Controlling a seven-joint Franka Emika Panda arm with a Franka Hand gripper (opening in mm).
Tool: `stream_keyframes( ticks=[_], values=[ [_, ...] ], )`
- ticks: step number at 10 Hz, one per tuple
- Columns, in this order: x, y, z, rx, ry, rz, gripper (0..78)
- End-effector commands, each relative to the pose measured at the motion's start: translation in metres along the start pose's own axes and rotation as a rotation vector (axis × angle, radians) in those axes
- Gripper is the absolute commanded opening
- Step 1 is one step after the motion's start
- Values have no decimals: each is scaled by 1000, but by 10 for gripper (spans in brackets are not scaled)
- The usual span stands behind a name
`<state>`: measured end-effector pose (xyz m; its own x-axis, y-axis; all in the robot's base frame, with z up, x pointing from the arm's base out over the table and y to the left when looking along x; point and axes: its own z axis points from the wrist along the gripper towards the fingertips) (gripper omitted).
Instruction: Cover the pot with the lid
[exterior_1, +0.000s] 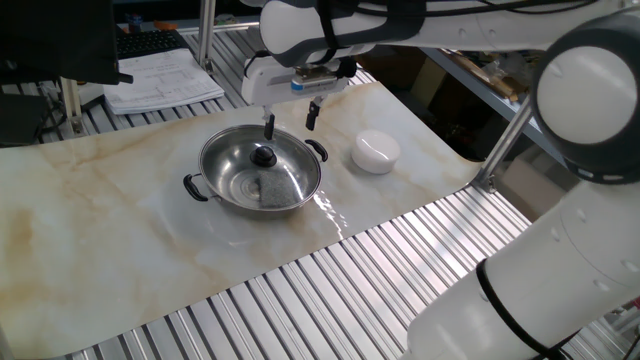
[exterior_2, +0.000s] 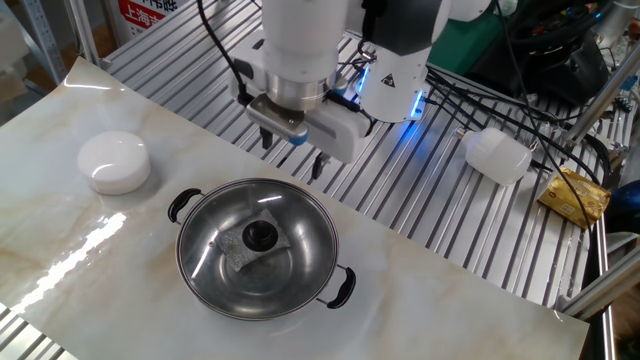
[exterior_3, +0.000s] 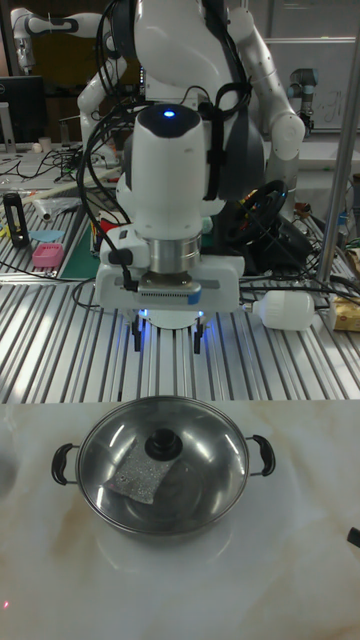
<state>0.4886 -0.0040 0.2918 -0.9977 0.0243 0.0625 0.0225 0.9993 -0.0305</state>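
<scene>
We see the glass lid (exterior_2: 258, 243) seated on the stainless pot (exterior_2: 262, 300), its black knob (exterior_2: 262, 236) centred, on the marble-patterned table (exterior_2: 420, 300). Our gripper (exterior_2: 293, 160) hangs above the pot's far rim, fingers spread apart and holding nothing. We judge the covering done; next we need only clear the arm upward.

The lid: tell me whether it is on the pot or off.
On. The lid sits level in the rim of the pot, knob up. The tool is open, above and apart.
</scene>
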Motion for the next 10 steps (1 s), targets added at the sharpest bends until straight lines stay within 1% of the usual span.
stream_keyframes(
  ticks=[1,3,6,7,10],
  values=[
    [0,0,-1,-11,-1,-2,774],
    [1,-1,-3,-14,-1,-15,774],
    [3,-3,-5,-9,-1,-18,774],
    [3,-3,-5,-9,-1,-18,11],
    [3,-3,-5,-9,-1,-18,11]
  ],
)
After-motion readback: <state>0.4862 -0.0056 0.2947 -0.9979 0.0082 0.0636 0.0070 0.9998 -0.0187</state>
